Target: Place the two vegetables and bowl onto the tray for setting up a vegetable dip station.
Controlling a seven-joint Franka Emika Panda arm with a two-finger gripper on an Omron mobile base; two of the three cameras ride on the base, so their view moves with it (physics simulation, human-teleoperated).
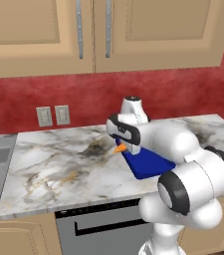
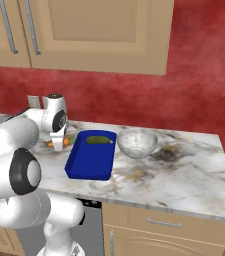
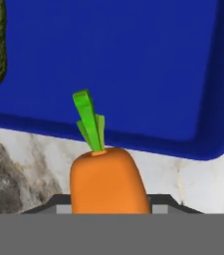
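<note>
the end effector [image 3: 108, 211] looks closed on the carrot [image 3: 107, 182], low beside the tray [image 3: 133, 64], so the leafy tip may catch the tray's rim

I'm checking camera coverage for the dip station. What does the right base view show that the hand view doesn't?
Right base view alone: the clear bowl on the counter just right of the tray, and the wall cabinets. Hand view alone: the carrot's green top pointing at the tray's rim, the carrot apparently between the claw tips. Both: the blue tray, the cucumber lying in it, the carrot.
</note>
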